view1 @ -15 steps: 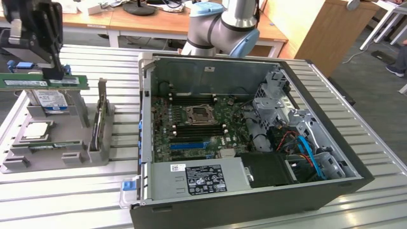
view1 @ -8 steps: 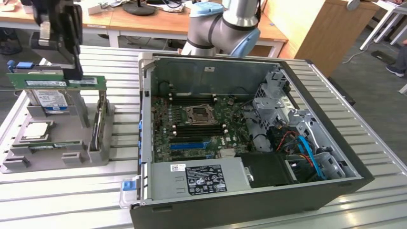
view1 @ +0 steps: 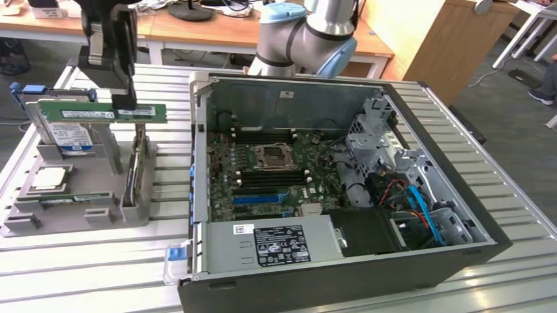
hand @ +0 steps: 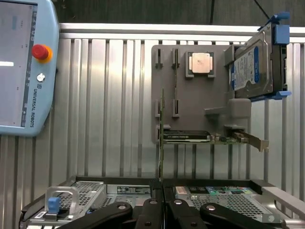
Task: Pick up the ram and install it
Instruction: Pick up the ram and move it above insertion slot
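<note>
Holding the ram (view1: 96, 112) off-centre, the gripper (view1: 124, 103) has its jaws closed narrow on the stick, which hangs level above the grey rack (view1: 130, 202), beside the open case (view1: 452, 261). It looks light, stiff and fragile, so it is best pinched on its flat faces, clear of the contacts. The wrist view shows it edge-on between the fingers (hand: 151, 212) — the exterior view shows its broad, labelled face

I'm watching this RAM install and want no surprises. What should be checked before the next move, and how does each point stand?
1. Gripper shut on the ram: ok.
2. Ram clear above the gray holder: ok.
3. Computer case open on top: ok.
4. Memory slots by the processor socket empty: ok.
5. Ram notch matched to slot: cannot tell.
</note>
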You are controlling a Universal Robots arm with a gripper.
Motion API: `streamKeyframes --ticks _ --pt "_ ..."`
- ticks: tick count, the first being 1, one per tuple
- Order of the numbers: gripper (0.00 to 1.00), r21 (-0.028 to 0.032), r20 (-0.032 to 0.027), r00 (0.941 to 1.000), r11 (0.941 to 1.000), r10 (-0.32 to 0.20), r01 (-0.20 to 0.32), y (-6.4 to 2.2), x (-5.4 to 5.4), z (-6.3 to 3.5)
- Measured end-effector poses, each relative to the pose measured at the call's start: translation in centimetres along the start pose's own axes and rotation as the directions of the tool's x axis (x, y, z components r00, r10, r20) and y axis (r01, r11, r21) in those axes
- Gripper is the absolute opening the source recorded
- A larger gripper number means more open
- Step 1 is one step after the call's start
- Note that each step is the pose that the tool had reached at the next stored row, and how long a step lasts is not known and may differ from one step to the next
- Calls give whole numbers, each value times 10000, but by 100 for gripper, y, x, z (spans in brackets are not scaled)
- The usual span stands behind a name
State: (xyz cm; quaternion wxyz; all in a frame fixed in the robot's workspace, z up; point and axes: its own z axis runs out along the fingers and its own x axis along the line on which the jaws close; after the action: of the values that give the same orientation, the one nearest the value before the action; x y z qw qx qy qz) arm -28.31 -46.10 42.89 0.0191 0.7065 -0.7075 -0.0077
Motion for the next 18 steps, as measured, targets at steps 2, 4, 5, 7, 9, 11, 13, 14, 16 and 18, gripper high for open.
streamKeyframes --ticks 2,4,5,7,9,11,13,14,16,18 --pt "11 0 0 10000 10000 1 -1 -51 0 -2" --pt "11 0 0 10000 10000 2 -2 -109 0 -4" --pt "11 0 0 10000 10000 1 -1 -139 0 -5" --pt "11 0 0 10000 10000 1 -1 -200 0 -8" --pt "11 0 0 10000 10000 1 -1 -263 -1 -10" --pt "11 1 1 10000 10000 2 -2 -327 -1 -12" --pt "11 0 0 10000 10000 1 -1 -389 0 -14" --pt "11 0 0 10000 10000 1 -1 -421 0 -16" --pt "11 0 0 10000 10000 1 -1 -482 -1 -18" --pt "11 0 0 10000 10000 2 -2 -545 0 -20"
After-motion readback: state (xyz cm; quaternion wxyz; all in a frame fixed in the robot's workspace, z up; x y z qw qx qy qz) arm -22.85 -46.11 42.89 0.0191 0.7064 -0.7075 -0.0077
